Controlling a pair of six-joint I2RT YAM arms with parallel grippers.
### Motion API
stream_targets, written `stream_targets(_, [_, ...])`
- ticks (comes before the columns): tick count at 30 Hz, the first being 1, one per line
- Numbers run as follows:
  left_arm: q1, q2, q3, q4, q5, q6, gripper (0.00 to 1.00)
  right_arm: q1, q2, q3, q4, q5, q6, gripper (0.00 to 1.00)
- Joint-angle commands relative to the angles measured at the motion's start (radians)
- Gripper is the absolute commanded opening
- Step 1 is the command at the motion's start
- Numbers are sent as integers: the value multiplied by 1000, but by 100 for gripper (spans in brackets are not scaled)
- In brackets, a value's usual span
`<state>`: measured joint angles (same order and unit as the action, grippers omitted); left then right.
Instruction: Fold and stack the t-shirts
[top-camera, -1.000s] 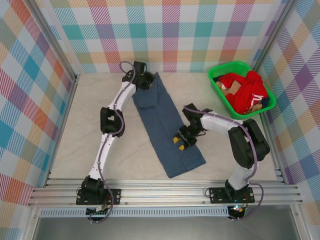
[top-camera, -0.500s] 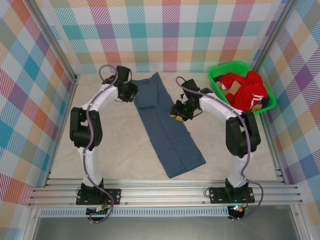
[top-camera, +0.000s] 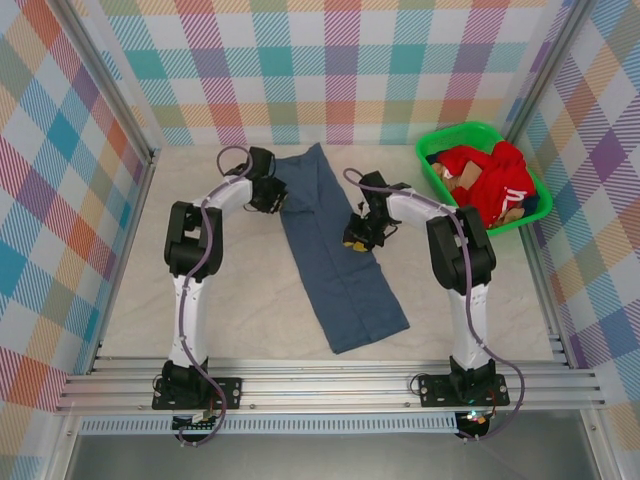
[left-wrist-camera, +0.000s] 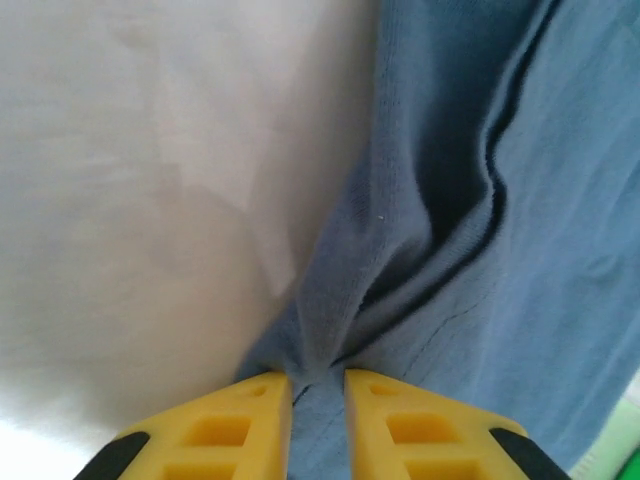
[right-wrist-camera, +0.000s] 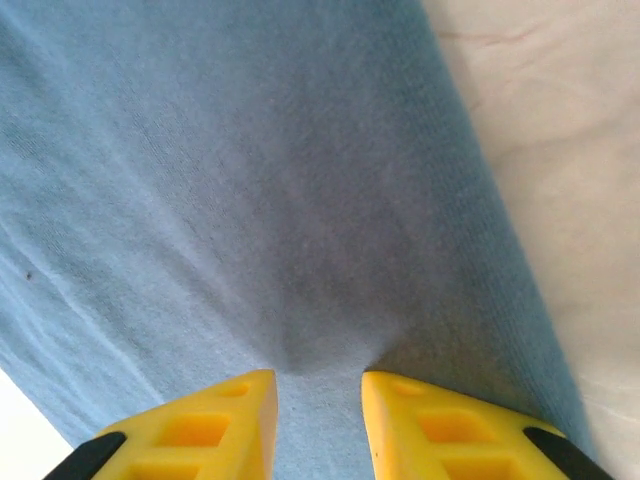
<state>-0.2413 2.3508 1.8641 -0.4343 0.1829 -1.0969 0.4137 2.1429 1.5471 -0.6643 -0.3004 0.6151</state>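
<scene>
The slate-blue t-shirt lies on the table as a long narrow strip running from the back centre down to the front. My left gripper sits at the strip's upper left edge, shut on a pinched ridge of the blue cloth between its yellow fingers. My right gripper rests on the strip's right edge about halfway along. Its yellow fingers stand apart on a flat stretch of the same cloth, with bare table to the right.
A green basket at the back right holds red and other-coloured clothes. The pale table is bordered by checked walls on three sides and a metal rail along the front.
The right gripper left the shirt's lower part and went up its right edge to mid-length. The left arm drew back and settled on the upper left edge. The lower end shifted slightly.
</scene>
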Motion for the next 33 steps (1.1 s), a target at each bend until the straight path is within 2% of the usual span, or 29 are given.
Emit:
stream_targets(1, [-46, 110, 102, 2, 43, -8, 22, -34, -20, -105, -14, 24, 148, 30])
stream_targets(4, [-71, 187, 225, -30, 48, -6, 22, -37, -60, -188, 66, -32, 254, 30])
stream_targets(7, [-78, 256, 345, -84, 36, -9, 22, -38, -63, -198, 101, -49, 305, 31])
stream_targets(11, [-65, 295, 431, -141, -2, -1, 21, -41, -22, -123, 40, -9, 284, 31])
stream_targets(15, [-43, 273, 438, -160, -10, 19, 22, -52, -16, -92, -21, 25, 295, 31])
stream_targets(19, [-43, 177, 432, -190, -24, 70, 38, -43, -114, -137, 19, 46, 295, 35])
stream_targets(22, [-61, 52, 393, -270, -78, 149, 47, -28, -213, -156, 35, 72, 247, 39])
stream_targets(26, [-102, -191, 92, -330, -44, 207, 47, -24, -342, -195, -27, 82, 200, 41])
stream_targets(31, [-206, -523, -463, -353, 139, 275, 42, -5, -514, -351, -153, 27, 167, 41])
stream_targets(33, [-291, -649, -672, -341, 222, 306, 42, 27, -588, -442, -206, 3, 145, 41])
